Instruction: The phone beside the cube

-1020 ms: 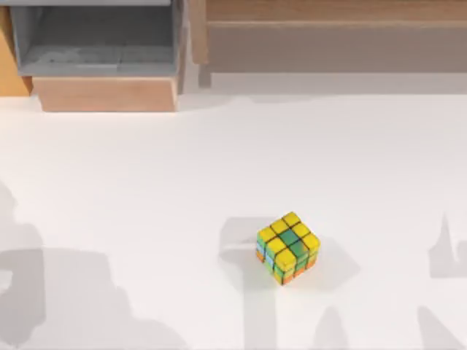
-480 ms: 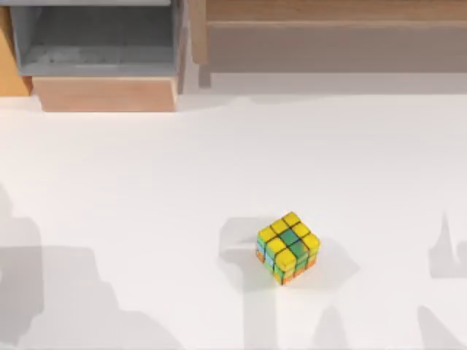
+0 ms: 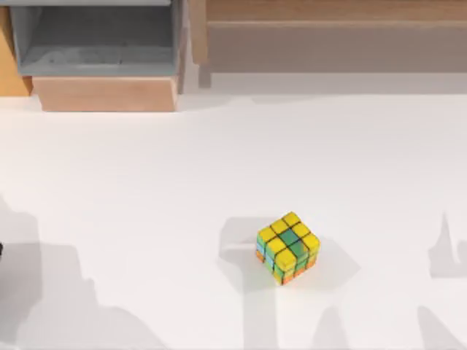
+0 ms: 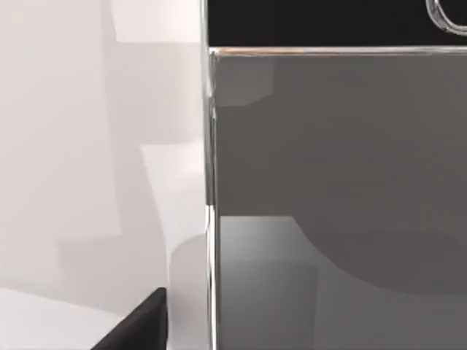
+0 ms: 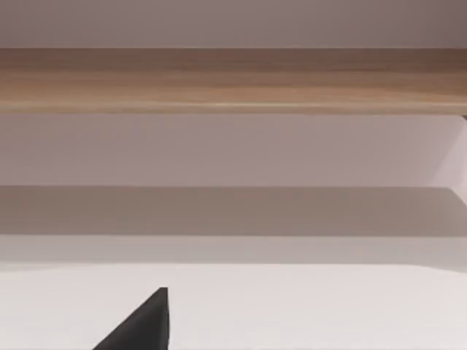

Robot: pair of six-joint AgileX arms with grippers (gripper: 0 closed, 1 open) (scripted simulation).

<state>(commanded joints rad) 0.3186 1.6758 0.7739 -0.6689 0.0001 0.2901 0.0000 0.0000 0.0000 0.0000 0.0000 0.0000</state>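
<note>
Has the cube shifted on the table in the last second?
No. In the top view the cube sits where it did, equally far from the wooden drawer box at the back left. Nearby shadows on the table moved, not the cube.

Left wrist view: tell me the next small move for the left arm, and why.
Probably lower the left claw a little further onto the phone. The phone's grey face and silver rim loom close under that camera, yet no finger grips it. The cube sits alone right of the table's centre, with no phone beside it, so a grasp must come first.
</note>
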